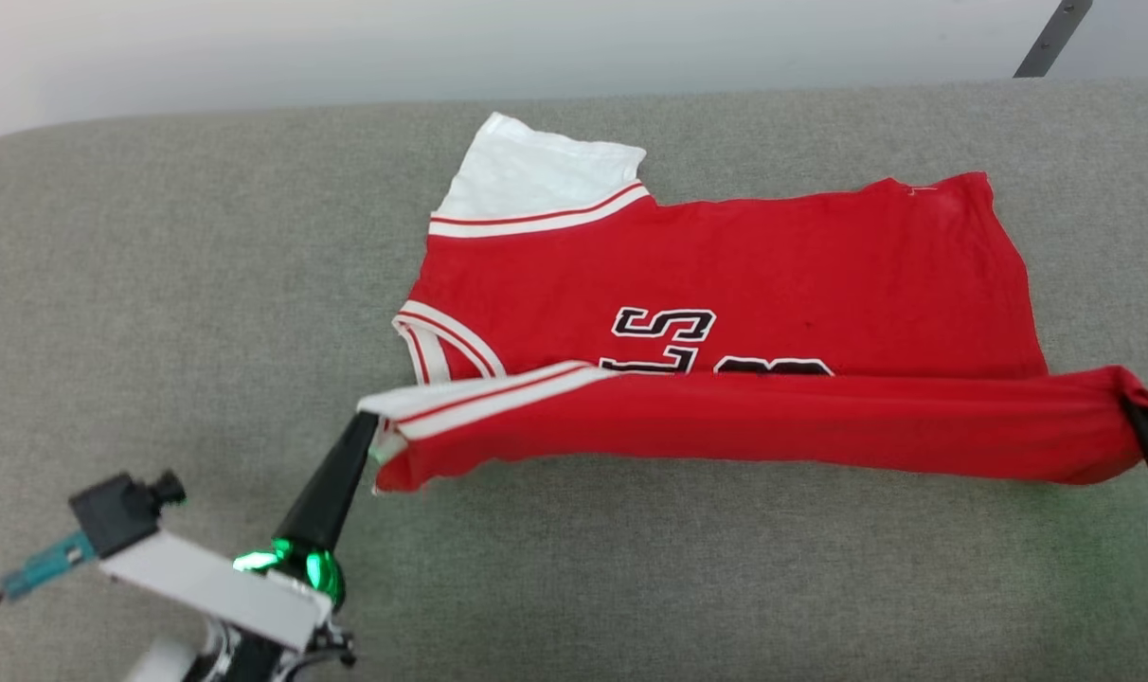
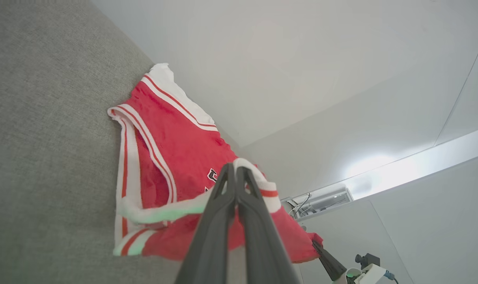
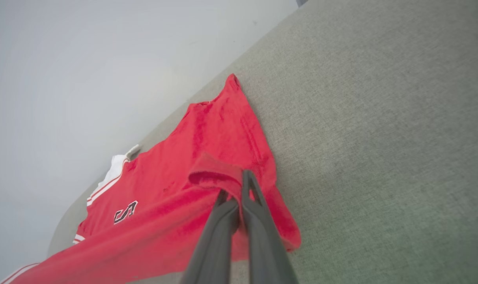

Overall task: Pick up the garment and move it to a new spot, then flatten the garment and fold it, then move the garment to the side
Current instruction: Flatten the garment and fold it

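The garment (image 1: 726, 275) is a bright red jersey with white sleeve panels, striped trim and black lettering, spread across the grey surface. Its near edge is lifted and stretched between my two grippers. My left gripper (image 1: 370, 421) is shut on the white striped corner at the near left, seen close up in the left wrist view as the garment (image 2: 164, 154) pinched at my left gripper (image 2: 236, 167). My right gripper (image 1: 1131, 405) is shut on the red hem corner at the near right; the right wrist view shows the garment (image 3: 207, 157) folded over my right gripper (image 3: 239, 185).
The grey fabric surface (image 1: 157, 284) extends wide to the left of and in front of the garment. A pale wall (image 1: 347, 47) runs behind its far edge, with a dark bar (image 1: 1052, 38) at the top right.
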